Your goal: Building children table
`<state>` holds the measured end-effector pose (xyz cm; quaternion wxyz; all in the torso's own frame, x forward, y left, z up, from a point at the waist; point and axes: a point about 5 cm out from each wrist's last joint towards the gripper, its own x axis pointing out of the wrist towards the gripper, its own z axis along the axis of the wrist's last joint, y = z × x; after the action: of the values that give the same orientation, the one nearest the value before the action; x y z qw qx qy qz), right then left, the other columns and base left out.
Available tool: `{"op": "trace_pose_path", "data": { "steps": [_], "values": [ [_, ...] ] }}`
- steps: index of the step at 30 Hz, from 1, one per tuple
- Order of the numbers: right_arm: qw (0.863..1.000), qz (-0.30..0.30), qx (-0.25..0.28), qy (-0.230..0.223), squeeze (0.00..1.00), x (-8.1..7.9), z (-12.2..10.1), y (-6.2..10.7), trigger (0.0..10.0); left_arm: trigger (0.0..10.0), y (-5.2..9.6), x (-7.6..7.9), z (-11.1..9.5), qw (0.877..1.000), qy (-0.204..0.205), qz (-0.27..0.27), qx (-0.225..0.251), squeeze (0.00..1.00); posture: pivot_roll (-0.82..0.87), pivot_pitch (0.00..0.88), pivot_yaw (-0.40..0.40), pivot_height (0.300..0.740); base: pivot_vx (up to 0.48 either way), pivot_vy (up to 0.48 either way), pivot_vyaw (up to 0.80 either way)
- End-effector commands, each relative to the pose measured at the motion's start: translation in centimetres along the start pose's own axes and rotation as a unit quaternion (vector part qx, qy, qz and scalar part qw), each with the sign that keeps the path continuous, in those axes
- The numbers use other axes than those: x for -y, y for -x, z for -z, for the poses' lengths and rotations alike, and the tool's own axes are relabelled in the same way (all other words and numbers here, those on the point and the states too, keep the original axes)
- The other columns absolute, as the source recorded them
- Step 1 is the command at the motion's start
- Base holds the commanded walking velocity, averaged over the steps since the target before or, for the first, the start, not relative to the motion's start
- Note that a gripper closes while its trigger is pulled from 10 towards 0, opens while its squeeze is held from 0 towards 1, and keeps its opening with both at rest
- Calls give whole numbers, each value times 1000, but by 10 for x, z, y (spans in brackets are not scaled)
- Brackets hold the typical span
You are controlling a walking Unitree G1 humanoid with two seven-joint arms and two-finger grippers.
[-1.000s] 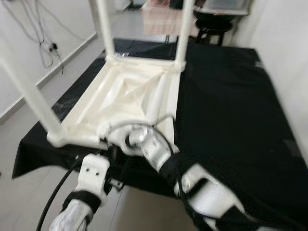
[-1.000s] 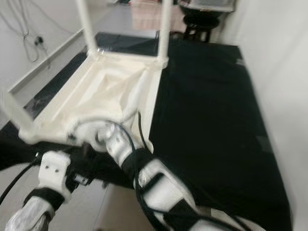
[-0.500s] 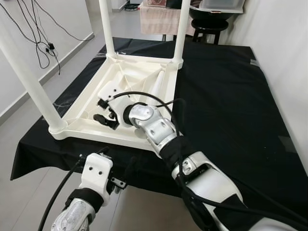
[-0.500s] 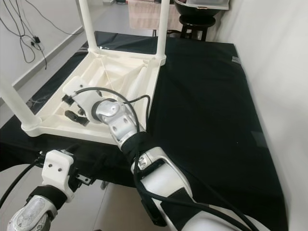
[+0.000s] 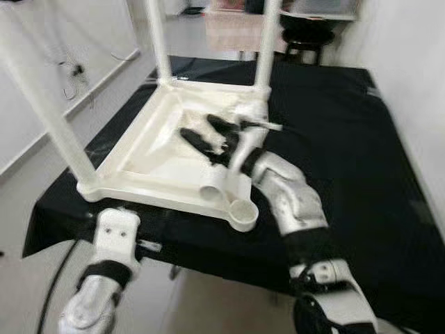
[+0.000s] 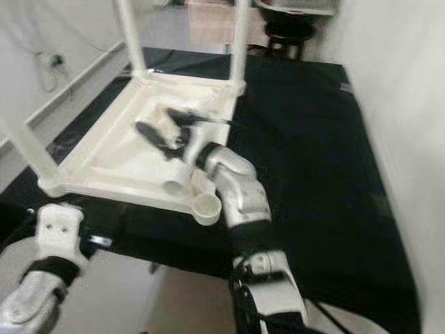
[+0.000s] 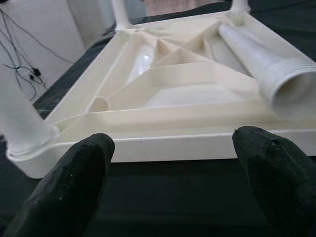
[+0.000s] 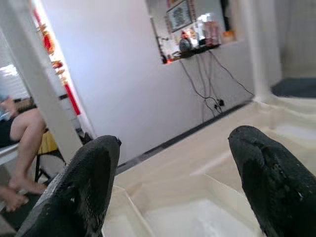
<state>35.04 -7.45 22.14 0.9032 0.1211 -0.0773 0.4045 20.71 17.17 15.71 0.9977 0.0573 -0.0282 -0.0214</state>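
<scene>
A white plastic children's table (image 5: 149,163) lies upside down on a black-covered surface. Three of its legs stand upright: far left (image 5: 158,42), far right (image 5: 268,42) and near left (image 5: 49,104). A loose leg (image 5: 217,181) lies inside the underside, its open end near the empty corner socket (image 5: 242,211). My right gripper (image 5: 207,137) hovers open over the middle of the underside, just left of the loose leg, holding nothing. My left gripper (image 7: 173,173) is open and low in front of the table's near edge (image 7: 173,148), with the loose leg (image 7: 266,69) in its view.
The black cloth (image 5: 327,125) stretches wide to the right of the table, up to a white wall (image 5: 417,69). A black stool (image 5: 306,38) stands behind. Cables (image 5: 73,69) hang on the left wall. A person's bare legs (image 8: 24,128) show in the right wrist view.
My right arm has swung from the left side of the underside to the right, and its gripper now sits over the middle. The head camera has shifted too.
</scene>
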Motion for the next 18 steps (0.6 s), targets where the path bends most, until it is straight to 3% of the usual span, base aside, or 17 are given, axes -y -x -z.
{"op": "trace_pose_path", "data": {
  "steps": [1,2,4,7,13,15,18],
  "values": [
    [999,-26,24,-23,0,-6,-4,6,10000,10000,1,-2,6,1000,-1,-6,-19,0,-26,85,24,740,0,480,0],
    [999,-26,24,-23,0,-6,-4,6,10000,10000,1,-2,6,1000,-1,-6,-19,0,-26,85,24,740,0,480,0],
    [998,-39,45,-37,0,-7,-4,23,10000,10000,2,0,5,1000,-7,-4,-20,0,-22,84,27,740,0,480,0],
    [997,-38,53,-39,0,-7,-4,31,10000,10000,1,1,6,1000,-14,-3,-19,0,-25,79,27,740,0,480,0],
    [999,-7,39,-27,0,-2,0,26,10000,10000,-7,4,7,1000,-17,-1,-17,0,-30,70,29,740,0,476,0],
    [999,20,41,-11,0,3,-5,23,10000,10000,-10,4,7,1000,-15,0,-16,0,-28,68,29,740,0,429,0],
    [994,93,9,62,0,18,-5,24,10000,10000,-10,4,8,1000,-14,9,-17,0,-28,70,26,740,0,0,0]
  ]
}}
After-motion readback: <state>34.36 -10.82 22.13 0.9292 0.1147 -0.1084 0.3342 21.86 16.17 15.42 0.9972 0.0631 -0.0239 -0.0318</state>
